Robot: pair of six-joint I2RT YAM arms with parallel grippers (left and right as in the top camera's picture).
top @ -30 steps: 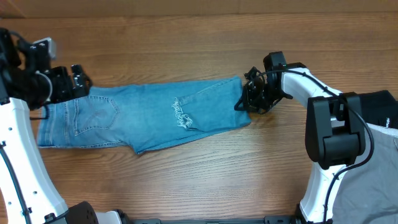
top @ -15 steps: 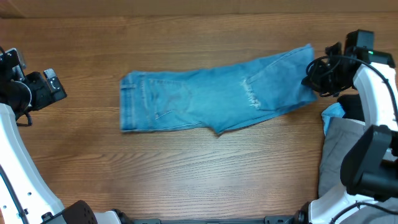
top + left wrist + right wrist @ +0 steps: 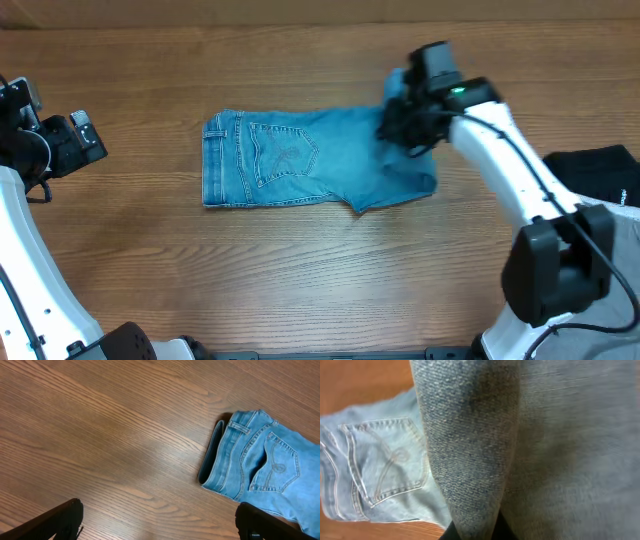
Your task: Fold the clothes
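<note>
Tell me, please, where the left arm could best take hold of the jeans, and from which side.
Grip the waistband end of the jeans, coming in from the left. That doubled edge faces the open left gripper and its layers gape slightly, giving the fingers a lip to close on. The right gripper holds the leg end.

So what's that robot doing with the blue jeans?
It is folding them. The right tool is pinching the leg end of the jeans and holding it up over the middle of them, so the legs double back on themselves. The rest of the jeans lies flat on the wooden table. The left tool is open and off to the side, not touching the jeans.
</note>
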